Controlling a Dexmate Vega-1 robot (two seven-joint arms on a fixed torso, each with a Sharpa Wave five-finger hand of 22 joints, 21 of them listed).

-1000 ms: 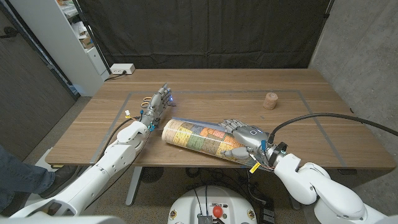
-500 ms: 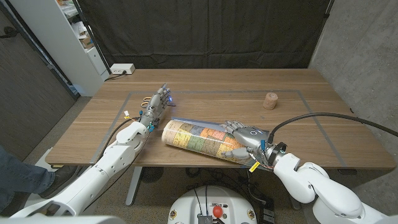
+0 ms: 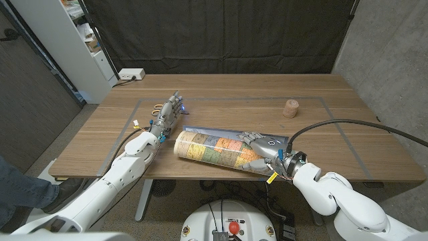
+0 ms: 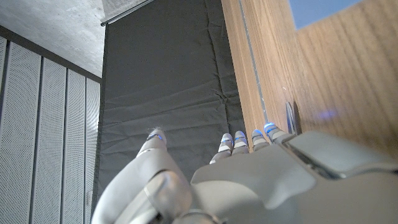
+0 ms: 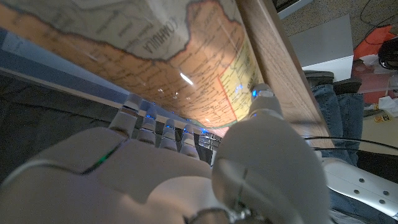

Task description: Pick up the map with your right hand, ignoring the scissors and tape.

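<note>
Map: a rolled tube, lying on the table near its front edge. Its long axis runs across the table, the open end toward the left hand and the other end at the right hand.
Right hand: it is at the right end of the map. The fingers reach over the roll and the thumb comes from the near side, so the roll lies between them. In the right wrist view the printed surface is directly beyond the fingertips. I cannot tell if the grasp is already firm or if the roll is off the wood.
Left hand: it holds nothing, fingers stretched and close together, well apart from the map on the far-left side of it, beside the scissors.
Nearer hand: the right one, clearly.
Tape: behind the map, toward the back right, well apart from it.
Coming move, my judgement: close around the roll and lift straight up, because the grasp is at one end and the long free end may tip down.
</note>
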